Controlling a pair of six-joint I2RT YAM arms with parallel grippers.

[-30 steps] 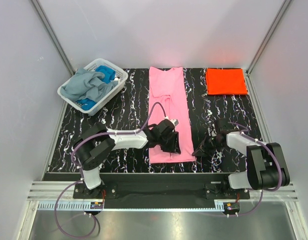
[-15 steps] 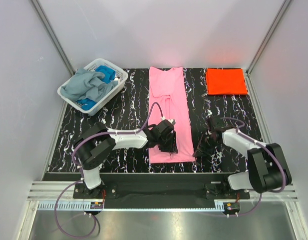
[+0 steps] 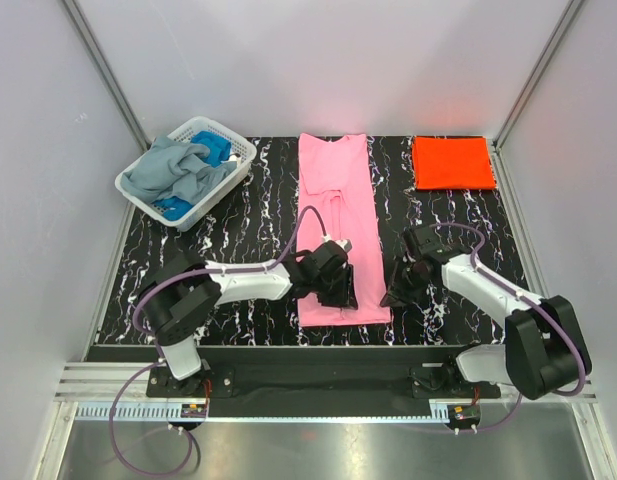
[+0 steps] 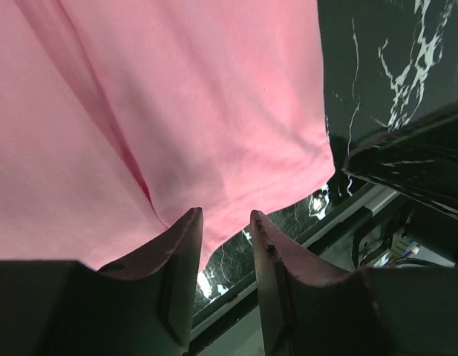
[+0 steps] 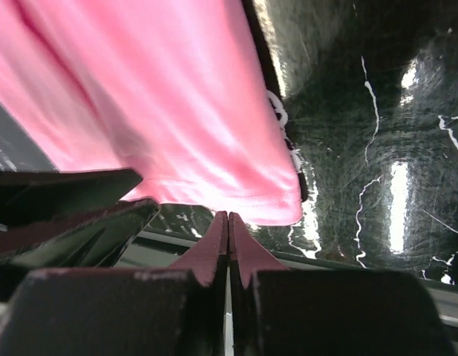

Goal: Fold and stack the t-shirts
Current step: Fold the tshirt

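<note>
T-shirts: bright orange-red cloth one point(image 3: 453, 162) folded, 1 o'clock; long pink cloth one point(image 3: 336, 210) mid-fold, 12 o'clock; grey-blue, blue ones point(image 3: 173, 172) unfolded in white lattice basket point(image 3: 216, 124), 10 o'clock. Left tool point(image 4: 225, 222) apart, right tool point(image 5: 228, 226) together

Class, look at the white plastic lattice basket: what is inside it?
A crumpled grey-blue cloth t-shirt fills the white basket, with bright blue cloth showing beside and beneath it. Anything lower down is covered.
</note>
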